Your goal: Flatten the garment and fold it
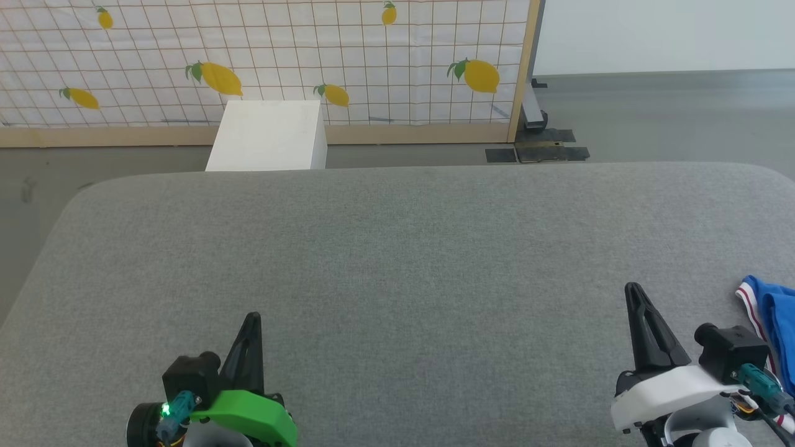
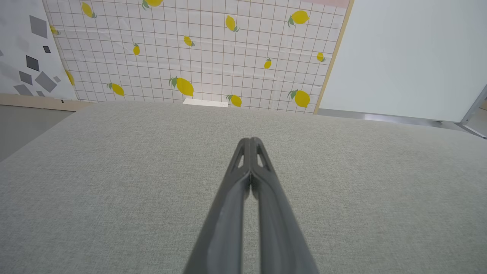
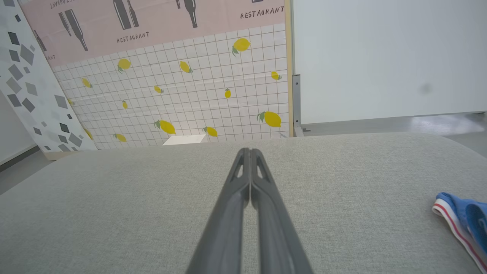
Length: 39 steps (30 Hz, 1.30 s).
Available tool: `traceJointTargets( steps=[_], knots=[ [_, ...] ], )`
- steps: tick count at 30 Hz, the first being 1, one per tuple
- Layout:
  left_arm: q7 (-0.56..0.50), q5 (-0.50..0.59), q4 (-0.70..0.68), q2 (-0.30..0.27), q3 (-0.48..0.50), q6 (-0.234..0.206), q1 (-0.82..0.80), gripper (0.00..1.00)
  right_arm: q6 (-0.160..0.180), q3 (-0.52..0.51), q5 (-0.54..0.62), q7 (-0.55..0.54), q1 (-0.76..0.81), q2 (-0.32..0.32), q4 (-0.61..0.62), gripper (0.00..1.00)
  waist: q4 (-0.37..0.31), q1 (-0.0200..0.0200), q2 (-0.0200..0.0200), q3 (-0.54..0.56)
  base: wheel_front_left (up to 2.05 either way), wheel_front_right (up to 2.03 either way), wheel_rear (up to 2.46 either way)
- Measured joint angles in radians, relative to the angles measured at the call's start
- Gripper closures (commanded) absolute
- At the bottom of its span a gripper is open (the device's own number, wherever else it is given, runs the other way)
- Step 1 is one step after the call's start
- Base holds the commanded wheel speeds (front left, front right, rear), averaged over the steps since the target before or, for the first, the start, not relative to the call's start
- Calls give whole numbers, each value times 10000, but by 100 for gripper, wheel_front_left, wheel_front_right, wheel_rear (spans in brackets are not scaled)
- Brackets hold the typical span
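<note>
— Where is the blue jersey (image 1: 776,313)?
— Bunched at the right edge of the grey padded table (image 1: 397,248), red-and-white striped trim showing. It lies just beside the right gripper (image 1: 633,292), clear of its fingers.
— And the claws?
— Both pinched together on nothing. The left gripper (image 1: 251,320) points over bare fabric, well apart from the jersey.
— Behind them?
— A white box (image 1: 270,136) stands before a lemon-print screen (image 1: 279,49).
</note>
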<state>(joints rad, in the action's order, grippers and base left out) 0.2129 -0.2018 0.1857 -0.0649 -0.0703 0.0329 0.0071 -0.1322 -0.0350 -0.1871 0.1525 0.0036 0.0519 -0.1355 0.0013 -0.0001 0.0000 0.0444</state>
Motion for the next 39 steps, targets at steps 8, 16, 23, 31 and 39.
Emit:
traceJointTargets(
  steps=[8,16,23,31,39],
  knots=[
    [-150,180,-98,4,54,-2,0,100,0,19,111,-115,0,0,102,100,-1,0,0,-31,0,0,0],
    [-270,349,-236,10,113,-33,0,100,0,42,219,-207,0,0,192,100,-2,1,0,-63,0,0,0],
    [-412,454,-351,13,161,-65,0,100,0,59,326,-307,0,0,267,100,-3,0,0,-91,0,0,0],
    [-577,560,-470,17,211,-75,0,100,0,82,487,-410,0,0,364,100,-3,1,0,-123,0,0,0],
    [-719,646,-625,21,249,-77,-1,100,0,105,623,-518,-1,0,453,100,-5,1,0,-154,0,0,0]
  ],
)
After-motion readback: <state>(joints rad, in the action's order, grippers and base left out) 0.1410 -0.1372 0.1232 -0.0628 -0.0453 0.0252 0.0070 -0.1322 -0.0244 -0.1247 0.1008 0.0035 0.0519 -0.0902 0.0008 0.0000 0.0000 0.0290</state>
